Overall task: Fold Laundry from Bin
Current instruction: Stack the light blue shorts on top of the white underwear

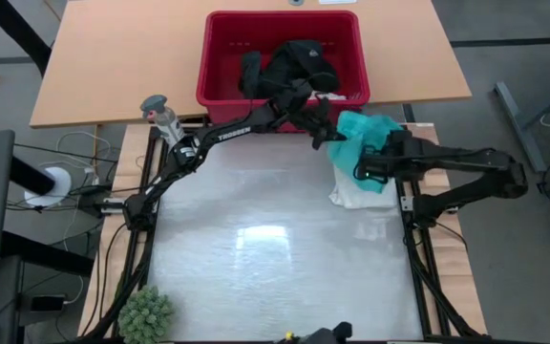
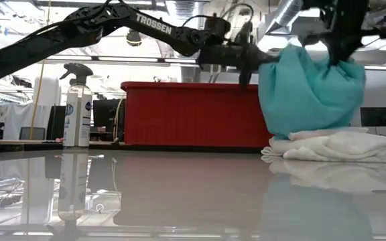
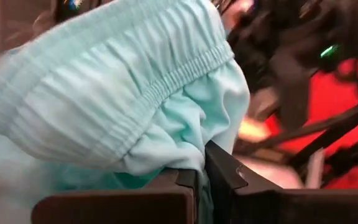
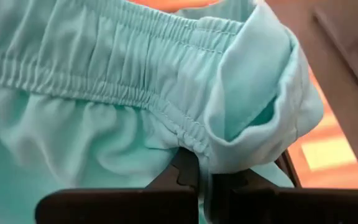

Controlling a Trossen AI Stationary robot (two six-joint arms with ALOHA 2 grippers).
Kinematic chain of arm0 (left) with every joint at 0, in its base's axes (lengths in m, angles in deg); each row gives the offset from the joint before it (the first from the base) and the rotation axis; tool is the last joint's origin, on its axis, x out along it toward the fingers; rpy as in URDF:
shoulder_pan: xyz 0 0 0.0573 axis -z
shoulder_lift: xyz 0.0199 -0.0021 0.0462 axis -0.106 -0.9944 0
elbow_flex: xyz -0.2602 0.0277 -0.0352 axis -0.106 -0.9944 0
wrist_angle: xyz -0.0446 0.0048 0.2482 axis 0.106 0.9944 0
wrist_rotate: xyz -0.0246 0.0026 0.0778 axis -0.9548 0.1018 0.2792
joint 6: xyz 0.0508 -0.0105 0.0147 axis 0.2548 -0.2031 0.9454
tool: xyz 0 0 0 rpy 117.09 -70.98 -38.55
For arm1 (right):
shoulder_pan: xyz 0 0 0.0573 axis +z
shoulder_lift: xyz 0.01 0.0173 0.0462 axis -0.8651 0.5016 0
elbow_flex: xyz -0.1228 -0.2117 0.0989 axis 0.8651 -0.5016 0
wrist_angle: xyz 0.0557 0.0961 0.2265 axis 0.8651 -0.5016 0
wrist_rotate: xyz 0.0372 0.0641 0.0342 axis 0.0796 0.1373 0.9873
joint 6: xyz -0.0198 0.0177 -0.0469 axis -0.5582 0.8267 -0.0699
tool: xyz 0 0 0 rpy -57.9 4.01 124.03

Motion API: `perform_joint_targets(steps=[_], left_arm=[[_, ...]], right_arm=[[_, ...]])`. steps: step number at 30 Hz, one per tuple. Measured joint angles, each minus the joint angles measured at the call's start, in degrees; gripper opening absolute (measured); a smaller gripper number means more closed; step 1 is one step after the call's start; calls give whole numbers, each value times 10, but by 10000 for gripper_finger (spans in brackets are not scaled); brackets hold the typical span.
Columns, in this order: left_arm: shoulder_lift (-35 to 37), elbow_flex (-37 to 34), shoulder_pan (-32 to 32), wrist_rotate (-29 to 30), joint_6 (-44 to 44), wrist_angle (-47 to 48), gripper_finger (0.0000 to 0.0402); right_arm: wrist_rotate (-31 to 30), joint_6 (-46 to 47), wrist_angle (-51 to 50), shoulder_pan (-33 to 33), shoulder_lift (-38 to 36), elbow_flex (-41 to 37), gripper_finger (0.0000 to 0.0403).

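Both fingers sets clamp turquoise garment (image 2: 310, 100), bunched, elastic-gathered edge, above white cloth (image 2: 337, 146).

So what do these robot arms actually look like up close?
Both are slim black arms built of jointed tube-like segments. The left arm carries white "TROSSEN" lettering along one link, readable in the low view too. The right arm looks the same. Each ends in two flat, dark, blocky fingers; thin black cables run from the arm bases.
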Motion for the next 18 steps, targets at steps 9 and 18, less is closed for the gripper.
perform_joint_targets(steps=[9, 18], left_arm=[[-36, 0, 18, 104, 51, 121, 0], [-54, 1, 12, 119, 63, 28, 50]], right_arm=[[95, 80, 0, 28, -4, -73, 33], [157, 60, 0, 16, -5, -83, 186]])
